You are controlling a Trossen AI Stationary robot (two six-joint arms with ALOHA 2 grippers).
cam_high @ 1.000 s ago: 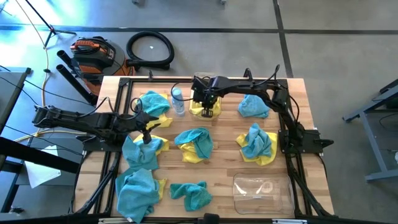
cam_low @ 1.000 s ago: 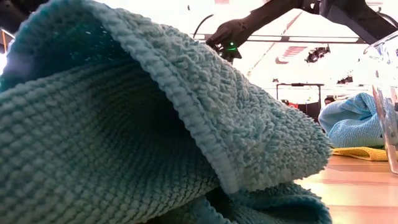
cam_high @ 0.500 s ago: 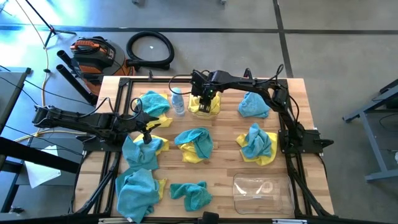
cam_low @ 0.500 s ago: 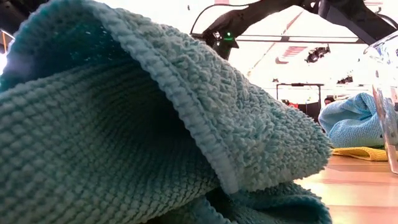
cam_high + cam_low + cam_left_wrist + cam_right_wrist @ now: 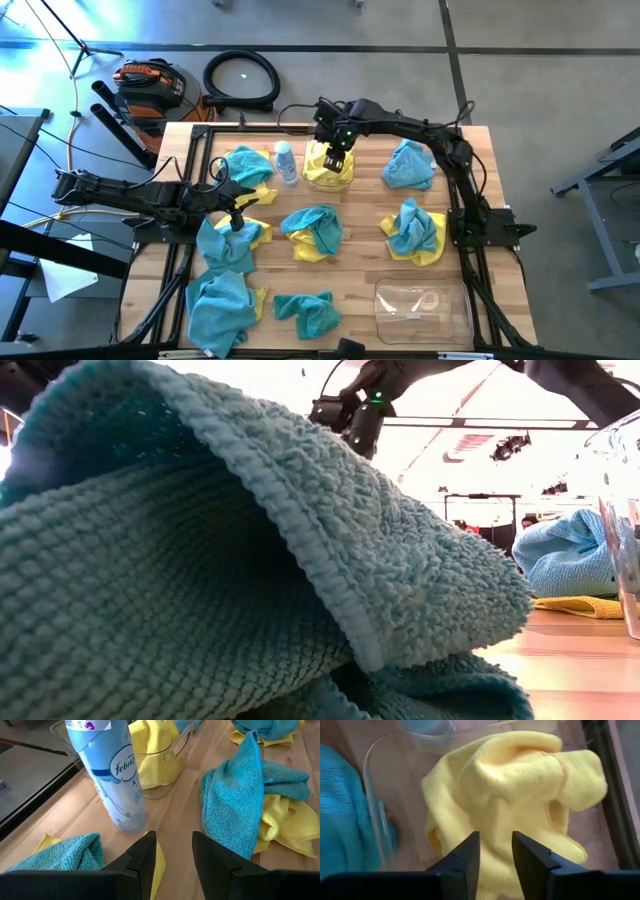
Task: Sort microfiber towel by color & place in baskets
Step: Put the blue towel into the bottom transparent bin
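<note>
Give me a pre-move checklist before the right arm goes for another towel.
1. Yellow towel inside the clear basket: ok.
2. Right hand let go of it, fingers apart above the towel: ok.
3. Right hand lifted clear of the basket rim: cannot tell.
4. Febreze spray bottle upright beside that basket: ok.
5. Left hand open and empty, well above the table: ok.
6. Second clear basket at the near edge, ready for teal towels: ok.

Grey concrete floor (image 5: 520,60); coiled black hose (image 5: 241,79); orange vacuum (image 5: 150,84).
</note>
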